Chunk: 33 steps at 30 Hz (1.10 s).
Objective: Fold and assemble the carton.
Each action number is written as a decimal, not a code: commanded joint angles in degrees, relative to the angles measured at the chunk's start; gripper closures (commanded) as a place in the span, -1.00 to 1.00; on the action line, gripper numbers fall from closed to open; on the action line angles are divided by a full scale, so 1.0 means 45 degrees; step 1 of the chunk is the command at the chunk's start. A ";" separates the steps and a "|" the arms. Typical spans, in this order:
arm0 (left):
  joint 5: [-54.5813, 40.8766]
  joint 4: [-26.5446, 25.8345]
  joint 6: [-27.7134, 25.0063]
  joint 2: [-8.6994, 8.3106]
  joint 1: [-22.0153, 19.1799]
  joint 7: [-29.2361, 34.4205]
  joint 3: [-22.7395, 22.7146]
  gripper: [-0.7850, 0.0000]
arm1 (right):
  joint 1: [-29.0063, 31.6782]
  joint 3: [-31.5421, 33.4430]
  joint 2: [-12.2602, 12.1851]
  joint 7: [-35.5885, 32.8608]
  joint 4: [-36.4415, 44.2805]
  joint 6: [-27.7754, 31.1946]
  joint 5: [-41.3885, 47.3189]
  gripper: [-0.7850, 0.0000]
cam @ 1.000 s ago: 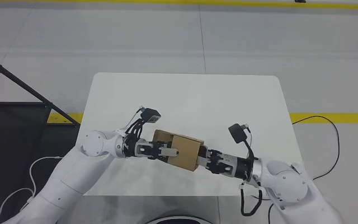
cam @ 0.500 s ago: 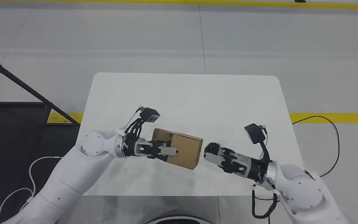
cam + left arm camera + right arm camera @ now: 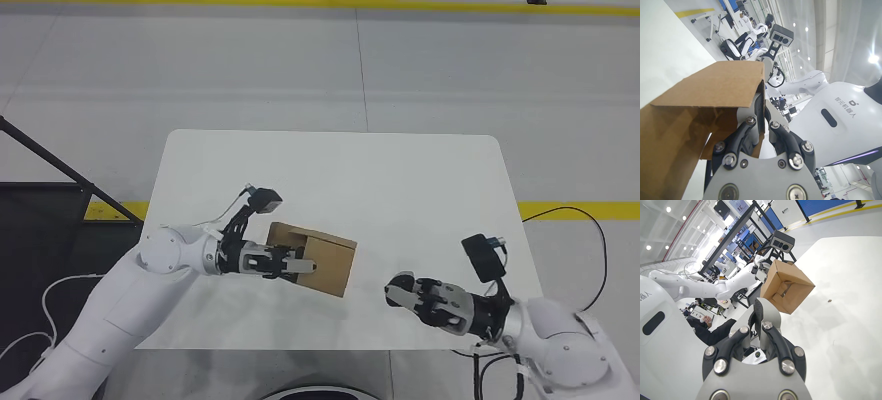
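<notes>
My right gripper point(image 3: 400, 291) has drawn back well clear of the carton point(image 3: 320, 258), fingers pinched together and empty, while my left gripper point(image 3: 297, 267) clamps the carton's wall and holds it; folding looks midway, and next I'd need to return to its open end.

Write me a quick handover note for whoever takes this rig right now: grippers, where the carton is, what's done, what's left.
Left gripper: shut on a wall edge of the carton.
Right gripper: shut, empty, apart from the carton.
Carton: at the near middle of the table, squared into a box shape.
Done: the flaps at the end facing the right gripper are folded in.
Left: the end by the left gripper is open and probably needs closing.
</notes>
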<state>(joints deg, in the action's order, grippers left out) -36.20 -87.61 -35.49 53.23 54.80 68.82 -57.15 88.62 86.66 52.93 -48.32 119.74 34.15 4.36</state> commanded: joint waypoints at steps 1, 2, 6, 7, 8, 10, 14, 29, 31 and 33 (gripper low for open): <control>0.0494 -0.0029 -0.0167 -0.0043 -0.0002 -0.0171 -0.0108 1.00 | 0.0041 0.0124 -0.0016 0.0007 0.0032 -0.0086 -0.0400 1.00; 0.0588 -0.0085 -0.0201 -0.0058 0.0033 -0.0206 -0.0133 1.00 | 0.0052 0.0137 -0.0018 0.0003 0.0053 -0.0102 -0.0496 1.00; 0.0576 -0.0117 -0.0203 -0.0062 0.0048 -0.0208 -0.0138 1.00 | 0.0052 0.0137 -0.0018 0.0003 0.0053 -0.0102 -0.0496 1.00; 0.0576 -0.0117 -0.0203 -0.0062 0.0048 -0.0208 -0.0138 1.00 | 0.0052 0.0137 -0.0018 0.0003 0.0053 -0.0102 -0.0496 1.00; 0.0576 -0.0117 -0.0203 -0.0062 0.0048 -0.0208 -0.0138 1.00 | 0.0052 0.0137 -0.0018 0.0003 0.0053 -0.0102 -0.0496 1.00; 0.0576 -0.0117 -0.0203 -0.0062 0.0048 -0.0208 -0.0138 1.00 | 0.0052 0.0137 -0.0018 0.0003 0.0053 -0.0102 -0.0496 1.00; 0.0921 -0.0271 -0.0061 -0.0048 0.0129 -0.0206 -0.0015 1.00 | 0.0063 0.0071 -0.0007 0.0155 0.0096 -0.0240 -0.0602 1.00; 1.1628 -0.3982 0.1860 -0.0231 -0.1213 0.0438 0.0238 1.00 | 0.0439 0.0215 -0.0024 0.0882 0.0072 0.0189 -0.1904 1.00; 1.2188 -0.4252 0.1690 -0.0217 -0.1409 0.0766 0.0473 1.00 | 0.0486 0.0262 -0.0035 0.0885 0.0031 0.0242 -0.1880 1.00; 1.2358 -0.4313 0.1835 -0.0207 -0.1490 0.0777 0.0517 1.00 | 0.0513 0.0307 -0.0046 0.0884 0.0003 0.0263 -0.1874 1.00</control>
<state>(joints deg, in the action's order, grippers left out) 19.28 -107.01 -27.48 52.28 48.15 72.38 -54.85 90.89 87.97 52.74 -44.33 119.80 35.29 -4.09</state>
